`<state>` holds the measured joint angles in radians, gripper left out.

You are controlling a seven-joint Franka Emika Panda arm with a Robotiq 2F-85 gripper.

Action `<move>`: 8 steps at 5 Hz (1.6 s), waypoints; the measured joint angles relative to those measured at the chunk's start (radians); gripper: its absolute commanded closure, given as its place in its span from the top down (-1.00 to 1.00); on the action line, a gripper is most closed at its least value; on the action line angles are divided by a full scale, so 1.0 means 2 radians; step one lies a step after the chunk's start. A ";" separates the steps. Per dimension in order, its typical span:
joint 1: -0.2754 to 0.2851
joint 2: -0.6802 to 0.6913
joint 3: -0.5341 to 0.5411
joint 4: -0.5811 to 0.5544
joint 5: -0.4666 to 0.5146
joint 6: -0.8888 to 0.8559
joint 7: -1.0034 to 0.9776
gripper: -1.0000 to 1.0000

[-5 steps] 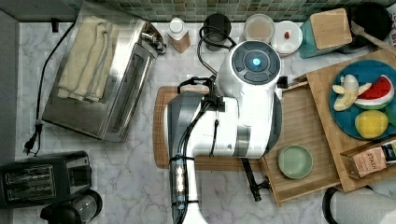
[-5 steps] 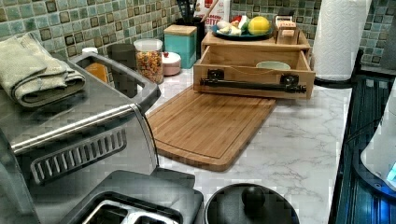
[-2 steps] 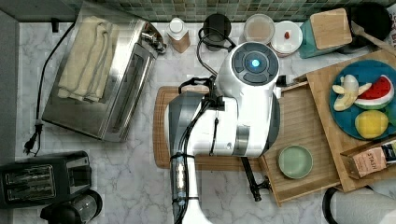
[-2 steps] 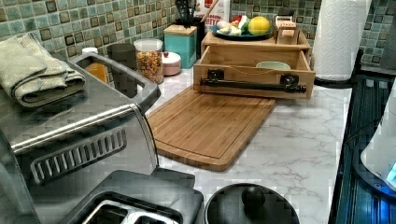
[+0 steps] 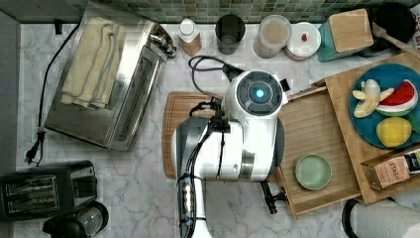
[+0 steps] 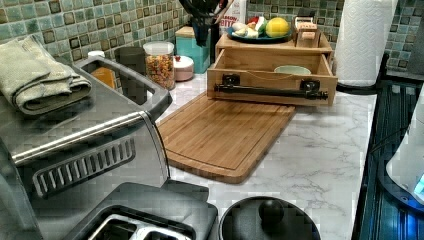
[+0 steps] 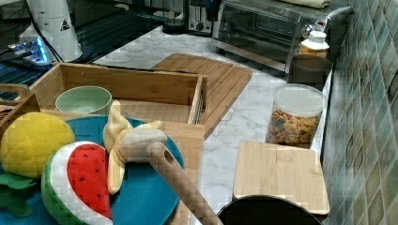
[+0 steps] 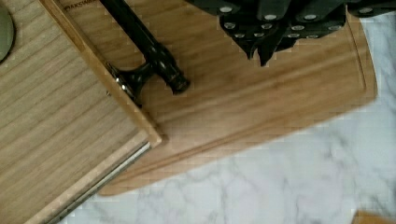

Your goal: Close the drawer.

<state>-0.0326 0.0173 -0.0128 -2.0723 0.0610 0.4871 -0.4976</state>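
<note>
The drawer (image 6: 272,75) is a wide, shallow tray of light bamboo with a raised rim and a long black bar handle (image 6: 270,90) on two brackets along its front; it stands pulled out from a wooden box (image 5: 349,99), its front edge over the end of a bamboo cutting board (image 6: 225,135) on the marble table (image 6: 320,160). In the wrist view the drawer's corner and one end of the handle lie just beside the dark tool (image 8: 275,23); whether its fingers are apart or together I cannot tell. Inside the drawer sits a pale green bowl (image 5: 313,171), with nothing visible in it. On the box top a blue plate (image 7: 136,197) carries a toy watermelon slice (image 7: 77,183), a banana (image 7: 124,140) and a yellow fruit (image 7: 30,140), and beside it in the top view stands a small carton reading "STASH" (image 5: 391,169). A clear lidded jar (image 7: 294,121) holds coloured cereal. A folded towel (image 5: 91,62) lies on the toaster oven (image 5: 106,82).
</note>
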 measured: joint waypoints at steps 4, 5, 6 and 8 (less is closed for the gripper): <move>0.027 -0.090 0.037 -0.176 0.019 0.107 -0.146 -1.00; 0.050 -0.106 0.046 -0.193 -0.018 0.141 -0.192 -1.00; 0.066 -0.113 0.050 -0.202 -0.053 0.163 -0.237 -1.00; 0.065 -0.097 0.037 -0.209 -0.071 0.163 -0.267 -1.00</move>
<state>0.0970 -0.1776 0.0622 -2.4902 -0.0813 0.8135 -1.0312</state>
